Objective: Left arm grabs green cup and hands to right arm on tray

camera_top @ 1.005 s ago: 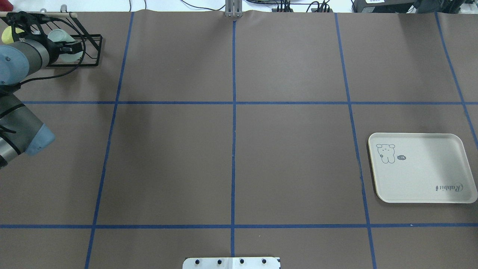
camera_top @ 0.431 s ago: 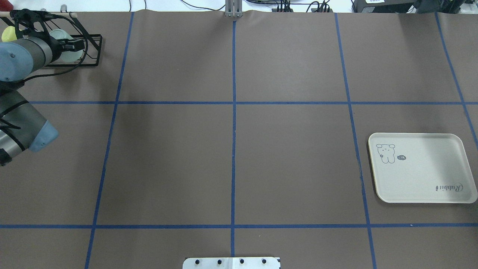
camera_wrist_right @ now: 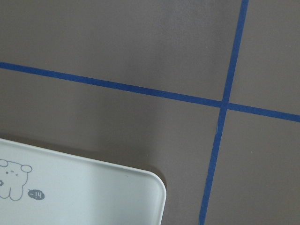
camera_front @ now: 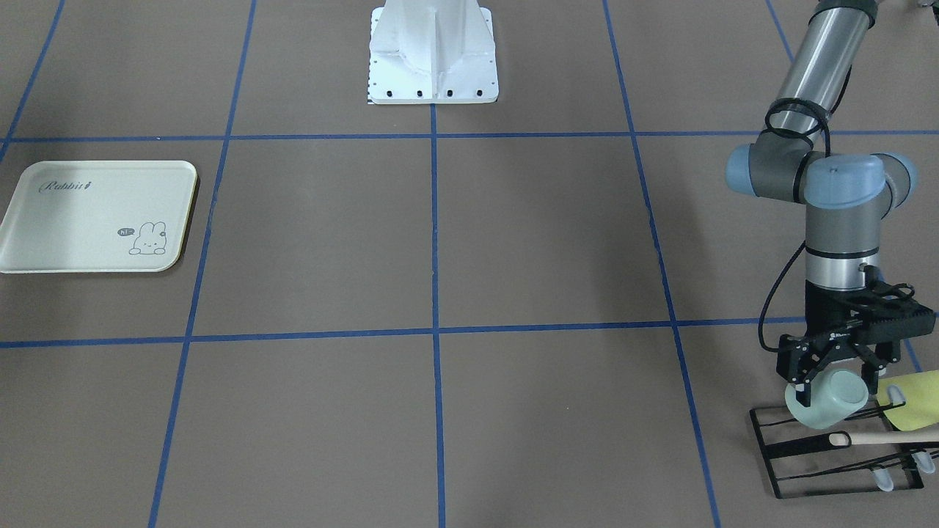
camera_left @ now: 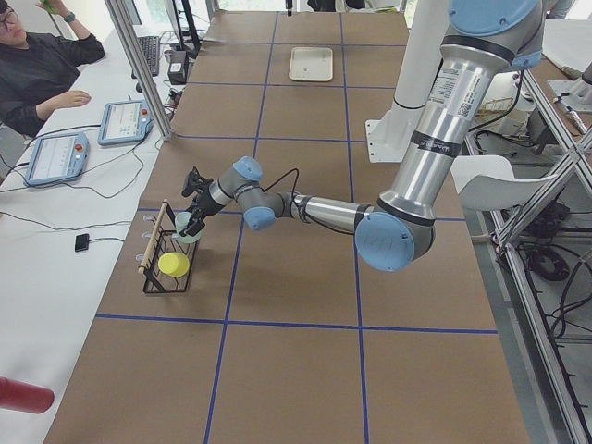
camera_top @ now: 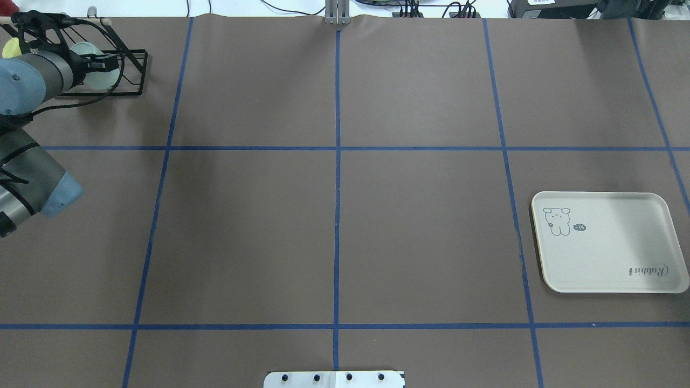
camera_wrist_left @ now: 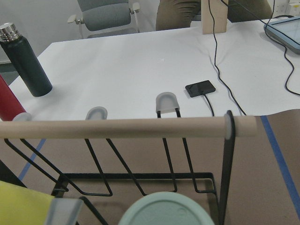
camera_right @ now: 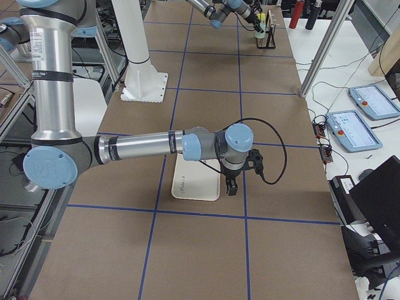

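The green cup point(camera_front: 825, 402) lies tilted on a black wire rack point(camera_front: 807, 447) at the table's far left corner; it also shows in the overhead view point(camera_top: 99, 75) and, as a round pale rim, at the bottom of the left wrist view point(camera_wrist_left: 166, 211). My left gripper point(camera_front: 838, 381) is open, its fingers on either side of the cup; it also shows in the overhead view point(camera_top: 102, 66). My right gripper point(camera_right: 230, 186) hangs just beyond the tray's corner; it is open. The cream tray point(camera_top: 609, 242) lies at the right, with nothing on it point(camera_wrist_right: 70, 187).
A yellow-green cup point(camera_front: 917, 407) hangs on the same rack beside the green one. A wooden dowel point(camera_wrist_left: 126, 127) runs across the rack's top just beyond the cup. A person point(camera_left: 42, 69) sits at the side table with tablets.
My left gripper has moved a little farther into the rack, along the green cup. The cup, the tray and the right arm have not moved.
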`<move>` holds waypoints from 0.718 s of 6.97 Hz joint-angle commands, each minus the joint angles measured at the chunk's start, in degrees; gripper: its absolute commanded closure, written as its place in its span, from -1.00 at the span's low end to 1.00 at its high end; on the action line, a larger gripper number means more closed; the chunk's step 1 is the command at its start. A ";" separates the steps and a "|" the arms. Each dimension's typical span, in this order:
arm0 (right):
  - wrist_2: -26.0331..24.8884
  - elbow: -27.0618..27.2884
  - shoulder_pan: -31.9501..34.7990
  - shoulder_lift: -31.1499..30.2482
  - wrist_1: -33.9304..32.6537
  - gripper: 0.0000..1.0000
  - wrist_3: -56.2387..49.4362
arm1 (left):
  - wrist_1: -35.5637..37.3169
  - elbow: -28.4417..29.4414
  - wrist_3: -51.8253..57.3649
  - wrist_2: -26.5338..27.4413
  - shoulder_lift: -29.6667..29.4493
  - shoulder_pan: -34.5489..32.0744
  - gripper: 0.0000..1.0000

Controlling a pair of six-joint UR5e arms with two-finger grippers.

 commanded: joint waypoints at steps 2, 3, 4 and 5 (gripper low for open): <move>0.01 0.01 0.00 0.00 0.00 -1.00 0.00 | -0.04 0.09 -0.03 0.00 -0.18 -0.04 -0.41; 0.01 0.01 0.00 0.00 0.00 -1.00 0.00 | -0.04 -0.09 0.05 -0.09 -0.18 -0.30 -0.16; 0.01 0.01 0.00 0.00 0.00 -1.00 0.00 | -0.04 -0.09 0.05 -0.18 -0.18 -0.74 0.01; 0.01 0.10 0.00 0.00 0.00 -1.00 0.00 | -0.04 -0.35 0.05 -0.26 -0.18 -1.53 0.19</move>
